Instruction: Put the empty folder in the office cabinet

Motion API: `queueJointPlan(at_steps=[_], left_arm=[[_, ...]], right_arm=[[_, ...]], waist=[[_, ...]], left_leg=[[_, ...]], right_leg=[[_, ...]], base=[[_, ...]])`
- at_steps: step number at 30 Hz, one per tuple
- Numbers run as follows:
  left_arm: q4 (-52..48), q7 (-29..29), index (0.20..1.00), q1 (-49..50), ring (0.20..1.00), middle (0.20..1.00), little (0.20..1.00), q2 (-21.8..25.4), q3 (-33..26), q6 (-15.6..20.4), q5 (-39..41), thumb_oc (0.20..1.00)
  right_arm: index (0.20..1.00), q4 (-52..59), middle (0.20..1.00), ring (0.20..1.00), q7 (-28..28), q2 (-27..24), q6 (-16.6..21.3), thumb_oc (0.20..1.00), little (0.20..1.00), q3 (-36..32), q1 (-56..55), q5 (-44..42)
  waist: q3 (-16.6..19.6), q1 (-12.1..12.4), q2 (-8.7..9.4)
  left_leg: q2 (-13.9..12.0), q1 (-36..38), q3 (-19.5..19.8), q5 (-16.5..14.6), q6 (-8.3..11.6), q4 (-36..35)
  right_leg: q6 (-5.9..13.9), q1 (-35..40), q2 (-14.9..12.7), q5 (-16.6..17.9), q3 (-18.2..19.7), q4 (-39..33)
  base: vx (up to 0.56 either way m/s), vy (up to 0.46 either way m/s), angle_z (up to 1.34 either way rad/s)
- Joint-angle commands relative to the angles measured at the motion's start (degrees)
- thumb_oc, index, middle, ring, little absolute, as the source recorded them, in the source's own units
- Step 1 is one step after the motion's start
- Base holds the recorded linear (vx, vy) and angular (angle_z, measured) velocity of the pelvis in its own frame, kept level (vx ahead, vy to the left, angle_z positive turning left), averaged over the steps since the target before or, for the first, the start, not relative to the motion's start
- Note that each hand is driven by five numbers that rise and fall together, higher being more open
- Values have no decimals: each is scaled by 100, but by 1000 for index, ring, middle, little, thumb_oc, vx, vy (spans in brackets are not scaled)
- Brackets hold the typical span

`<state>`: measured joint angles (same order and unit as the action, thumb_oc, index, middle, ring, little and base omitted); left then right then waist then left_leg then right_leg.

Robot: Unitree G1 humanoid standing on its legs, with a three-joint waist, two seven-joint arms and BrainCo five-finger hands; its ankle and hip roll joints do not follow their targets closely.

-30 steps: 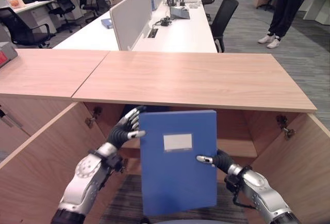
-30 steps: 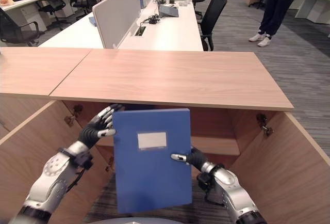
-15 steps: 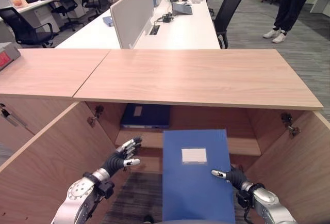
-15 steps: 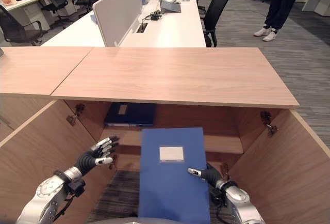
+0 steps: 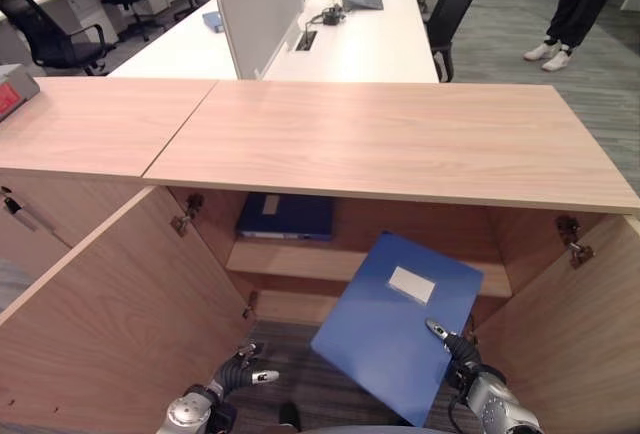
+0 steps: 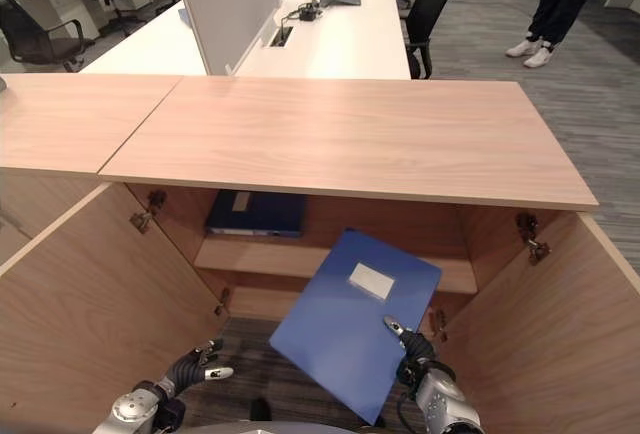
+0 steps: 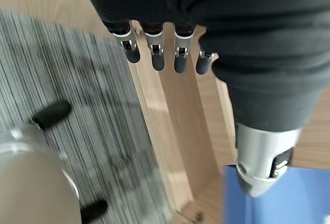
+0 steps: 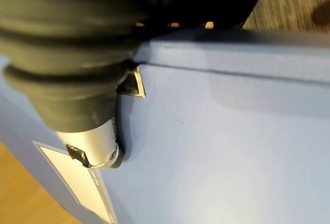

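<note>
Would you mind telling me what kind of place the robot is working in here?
Most likely an open-plan office: long white desks with divider screens, black swivel chairs on grey carpet, and a low wooden cabinet holding a dark folder.

Dark folder [image 5: 285, 216] on cabinet shelf [image 5: 300, 260]

Left hand [image 7: 216, 22], fingers straight, over floor beside cabinet door.

bright even light, blurred wrist views
</note>
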<state>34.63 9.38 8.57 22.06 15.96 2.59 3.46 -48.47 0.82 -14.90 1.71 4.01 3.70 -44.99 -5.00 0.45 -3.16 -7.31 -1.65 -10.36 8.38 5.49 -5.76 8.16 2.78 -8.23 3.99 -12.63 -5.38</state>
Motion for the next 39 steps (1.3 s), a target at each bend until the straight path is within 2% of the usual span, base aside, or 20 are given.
queueJointPlan(at_steps=[1, 8, 10, 18, 24, 29, 30, 31, 32, 33, 34, 36, 39], left_arm=[[-11, -308, 1000, -829, 1000, 1000, 1000, 123, 245, 252, -137, 1000], [-97, -512, 1000, -1164, 1000, 1000, 1000, 253, 512, 318, 332, 1000], [-99, -614, 1000, -1284, 1000, 1000, 1000, 311, 563, 374, 565, 1000], [-8, -817, 1000, -1431, 1000, 1000, 1000, 443, 659, 472, 792, 1000], [131, -959, 1000, -1524, 1000, 1000, 1000, 518, 800, 512, 837, 1000], [227, -1038, 1000, -1569, 1000, 1000, 1000, 508, 827, 523, 886, 1000], [222, -1059, 1000, -1561, 1000, 1000, 1000, 547, 774, 528, 911, 1000], [218, -1058, 1000, -1559, 1000, 1000, 1000, 550, 769, 529, 912, 1000], [281, -1116, 1000, -1540, 1000, 1000, 1000, 613, 672, 529, 939, 1000], [311, -1143, 1000, -1516, 1000, 1000, 1000, 639, 624, 519, 954, 1000], [308, -1144, 1000, -1518, 1000, 1000, 1000, 634, 612, 519, 954, 1000], [368, -1187, 1000, -1429, 1000, 1000, 1000, 611, 530, 516, 1000, 1000], [583, -1208, 1000, -1436, 1000, 1000, 1000, 503, 569, 516, 1072, 1000]], right_arm=[[200, -86, 200, 200, -393, 141, 782, 200, 200, -585, 1489, -1200], [200, -730, 200, 200, -847, -377, 1218, 200, 200, -1126, 2952, -2066], [200, -1058, 200, 200, -1010, -770, 1384, 200, 200, -1371, 3566, -2381], [200, -1608, 200, 200, -1405, -1608, 1769, 200, 200, -1766, 4740, -2899], [200, -1695, 200, 200, -1813, -2187, 2100, 200, 200, -1525, 5901, -2924], [200, -1585, 200, 200, -2019, -2304, 2281, 200, 200, -1437, 6203, -2935], [200, -1537, 200, 200, -2053, -2295, 2289, 200, 200, -1434, 6174, -2909], [200, -1528, 200, 200, -2057, -2290, 2291, 200, 200, -1436, 6172, -2906], [200, -1444, 200, 200, -2045, -2240, 2226, 200, 200, -1346, 6286, -2827], [200, -1434, 200, 200, -2048, -2203, 2178, 200, 200, -1286, 6347, -2773], [200, -1431, 200, 200, -2052, -2200, 2176, 200, 200, -1278, 6361, -2769], [200, -1407, 200, 200, -2064, -2108, 2111, 200, 200, -1250, 6350, -2704], [200, -1460, 200, 200, -2097, -2000, 2102, 200, 200, -1257, 6323, -2634]], waist=[[-821, 183, 65], [-1214, 427, -118], [-1300, 509, -200], [-1366, 639, -331], [-1310, 731, -339], [-1293, 738, -302], [-1292, 730, -286], [-1299, 729, -284], [-1365, 721, -339], [-1401, 707, -386], [-1405, 709, -387], [-1386, 724, -428], [-1437, 697, -411]], left_leg=[[201, 257, 219, -744, 10, 76], [144, -363, 293, -545, -17, 169], [109, -729, 351, -492, -10, 284], [119, -1274, 460, -586, 29, 647], [157, -1391, 469, -699, 45, 708], [190, -1350, 463, -751, 14, 730], [210, -1273, 473, -909, -28, 762], [216, -1300, 468, -874, -40, 773], [155, -1216, 445, -1019, -97, 855], [92, -1220, 438, -1050, -124, 903], [90, -1256, 427, -1009, -130, 909], [-9, -1051, 356, -1061, -65, 870], [49, -640, 349, -1125, 98, 648]], right_leg=[[120, -230, 6, -591, 37, 460], [104, -1054, -59, -706, 25, 1042], [108, -1438, -143, -787, -13, 1359], [87, -1810, -256, -933, -104, 1575], [109, -1878, -252, -985, -107, 1538], [119, -1807, -241, -981, -106, 1518], [229, -1881, -283, -996, -102, 1862], [229, -1915, -292, -961, -99, 1884], [498, -2326, -365, -819, -147, 2717], [645, -2658, -420, -720, -82, 3251], [637, -2711, -420, -669, -68, 3273], [661, -2788, -510, -779, -103, 3270], [489, -2600, -736, -573, -352, 1898]], base=[[-121, 4, 6], [-92, 5, 4], [-70, 10, 11], [17, -3, 10], [51, 16, 4], [66, 31, 3], [36, 32, 6], [24, 92, 4], [-16, 101, -1], [-20, 96, -12], [68, -7, -21], [136, -64, -12], [186, -200, -11]])
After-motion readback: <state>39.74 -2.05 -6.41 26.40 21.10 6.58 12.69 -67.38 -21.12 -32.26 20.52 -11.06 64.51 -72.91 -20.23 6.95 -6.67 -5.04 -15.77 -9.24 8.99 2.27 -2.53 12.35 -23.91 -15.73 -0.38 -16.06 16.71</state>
